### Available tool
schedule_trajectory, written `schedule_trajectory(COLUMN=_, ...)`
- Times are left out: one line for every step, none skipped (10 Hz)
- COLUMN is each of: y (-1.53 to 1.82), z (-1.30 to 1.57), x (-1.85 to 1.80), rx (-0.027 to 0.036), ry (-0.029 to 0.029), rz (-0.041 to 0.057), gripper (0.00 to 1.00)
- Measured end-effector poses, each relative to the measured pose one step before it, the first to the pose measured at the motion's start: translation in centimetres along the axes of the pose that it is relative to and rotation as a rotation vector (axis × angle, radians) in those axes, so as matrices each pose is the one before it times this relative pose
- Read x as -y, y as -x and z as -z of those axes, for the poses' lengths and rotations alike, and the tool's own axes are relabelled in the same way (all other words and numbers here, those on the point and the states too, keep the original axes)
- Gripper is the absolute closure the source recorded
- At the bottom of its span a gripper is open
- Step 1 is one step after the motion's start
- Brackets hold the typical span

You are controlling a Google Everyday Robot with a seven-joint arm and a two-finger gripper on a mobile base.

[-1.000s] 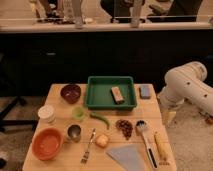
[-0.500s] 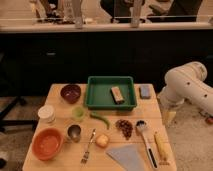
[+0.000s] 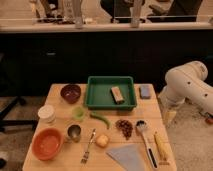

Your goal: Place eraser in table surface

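Note:
The eraser [image 3: 117, 94], a small tan-brown block, lies inside the green tray [image 3: 93, 103] at the back middle of the table surface [image 3: 150, 108], a light wooden top. My white arm stands to the right of the table. Its gripper [image 3: 169, 118] hangs pointing down just off the table's right edge, well apart from the tray. The gripper is open, with nothing in it.
A blue-grey pad [image 3: 145, 91] lies right of the tray. In front are a green pod [image 3: 101, 119], a dark cluster [image 3: 124, 127], a ladle [image 3: 143, 129], a yellow cob [image 3: 160, 146], a grey cloth [image 3: 127, 157], a yellowish lump [image 3: 102, 141] and a fork [image 3: 88, 146]. Bowls and cups stand left.

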Motion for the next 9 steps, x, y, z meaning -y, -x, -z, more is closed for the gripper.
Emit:
schedule_trajectory(y=0.073, z=0.004, x=0.351, rx=-0.00541, ry=-0.01592, rz=-0.04522, gripper=0.2)
schedule_trajectory(y=0.406, z=0.095, x=0.353, rx=0.00155, ry=-0.01759, rz=-0.02353, gripper=0.2)
schedule_trajectory(y=0.344, z=0.071, x=0.295, rx=0.0015, ry=-0.01327, rz=-0.01939, gripper=0.2)
schedule_trajectory(y=0.583, z=0.026, x=0.359, rx=-0.00013, ry=-0.00724, rz=-0.01225, gripper=0.2)
schedule_trajectory(y=0.791, z=0.039, x=0.42, rx=0.00182, ry=-0.00348, rz=-0.006, gripper=0.2)
schedule_trajectory(y=1.09, z=-0.085, x=0.498, rx=0.00502, ry=0.00228, rz=-0.00665, gripper=0.2)
schedule_trajectory(y=1.166, z=-0.217, x=0.639, rx=0.01532, ry=0.00677, rz=-0.01022, gripper=0.2)
schedule_trajectory(y=0.943, z=-0.416, x=0.594, rx=0.02111, ry=0.02153, rz=-0.01718, gripper=0.2)
schedule_trajectory(y=0.41, z=-0.336, x=0.312, rx=0.00883, ry=0.01224, rz=-0.00848, gripper=0.2)
